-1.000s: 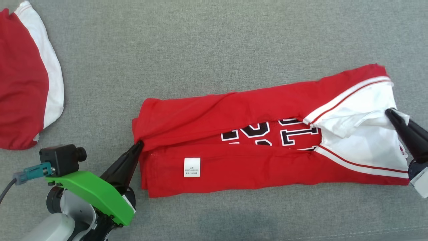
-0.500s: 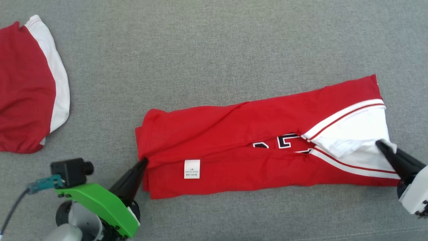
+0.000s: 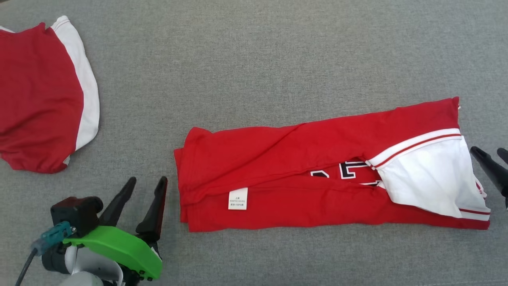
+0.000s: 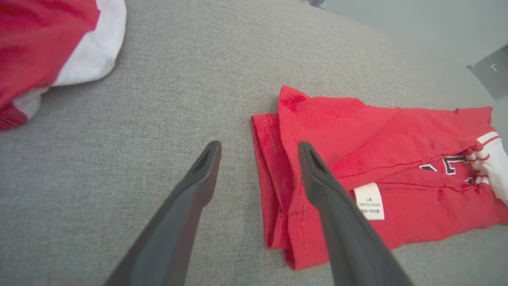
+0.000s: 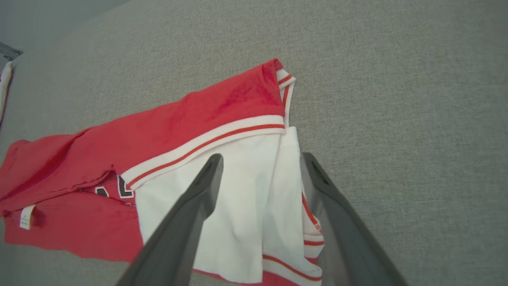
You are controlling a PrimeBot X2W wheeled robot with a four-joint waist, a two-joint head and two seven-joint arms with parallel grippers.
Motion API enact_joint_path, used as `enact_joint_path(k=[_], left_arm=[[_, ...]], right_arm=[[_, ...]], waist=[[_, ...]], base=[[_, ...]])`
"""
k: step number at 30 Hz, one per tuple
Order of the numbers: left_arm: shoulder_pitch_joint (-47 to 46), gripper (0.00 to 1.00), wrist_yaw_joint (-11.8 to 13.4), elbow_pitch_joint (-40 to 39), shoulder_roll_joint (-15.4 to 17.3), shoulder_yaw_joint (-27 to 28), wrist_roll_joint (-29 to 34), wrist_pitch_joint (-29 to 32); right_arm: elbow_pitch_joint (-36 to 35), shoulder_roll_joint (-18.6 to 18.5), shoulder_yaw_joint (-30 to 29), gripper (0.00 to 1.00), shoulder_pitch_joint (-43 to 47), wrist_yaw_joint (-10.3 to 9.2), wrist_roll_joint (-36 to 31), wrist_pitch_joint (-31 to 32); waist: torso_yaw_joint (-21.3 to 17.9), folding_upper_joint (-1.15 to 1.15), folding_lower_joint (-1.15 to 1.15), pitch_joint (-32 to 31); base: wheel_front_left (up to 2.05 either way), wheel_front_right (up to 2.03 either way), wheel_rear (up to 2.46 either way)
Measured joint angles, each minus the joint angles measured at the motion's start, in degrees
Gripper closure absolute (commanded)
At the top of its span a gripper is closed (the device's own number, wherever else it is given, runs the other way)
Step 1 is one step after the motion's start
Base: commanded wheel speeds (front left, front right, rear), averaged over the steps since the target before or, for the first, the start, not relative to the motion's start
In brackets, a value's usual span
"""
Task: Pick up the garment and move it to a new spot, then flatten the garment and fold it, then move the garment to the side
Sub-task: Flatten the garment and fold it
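A small white label (image 3: 237,198) lies on the red garment (image 3: 278,151), near its left end. It carries three short lines of tiny dark print. In the left wrist view the bottom line seems to include "100%"; the rest is too small to read. Black block lettering (image 3: 350,170) outlined in white crosses the garment's middle, mostly tucked under folds, so no whole character can be made out. A grey plate (image 4: 492,71) beyond the surface bears a pale "T".
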Motion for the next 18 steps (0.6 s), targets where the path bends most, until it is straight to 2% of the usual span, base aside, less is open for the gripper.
enact_joint_path(k=[2, 6, 14, 18], left_arm=[[0.0, 0.0, 1.9, -0.2, -0.1, 0.5, 2.3, -2.4], [0.0, 0.0, 3.6, -0.2, -1.9, 0.9, 4.3, -4.7], [1.7, 0.0, 4.5, 0.6, -4.7, 3.4, 6.5, -6.9], [2.3, 0.0, 4.4, 1.4, -6.3, 4.9, 8.7, -7.3]], right_arm=[[2.2, 1.3, 0.0, 0.0, -1.8, 0.0, -2.1, 1.7], [6.2, 2.6, 0.0, 0.0, -4.0, 0.0, -6.4, 3.3], [12.8, 2.1, -1.7, 0.0, -4.8, 0.0, -9.6, 4.4], [17.1, 3.7, -2.6, 0.0, -6.8, -0.01, -9.6, 5.2]], waist=[[0.6, 0.0, 0.0, 0.3], [2.3, 0.0, 0.0, 0.7], [5.9, 0.0, 0.0, 1.2], [7.0, 0.0, 0.0, 1.3]], base=[[0.0, 0.0, 0.0], [0.0, 0.0, 0.0], [0.0, 0.0, 0.0], [0.0, 0.0, 0.0]])
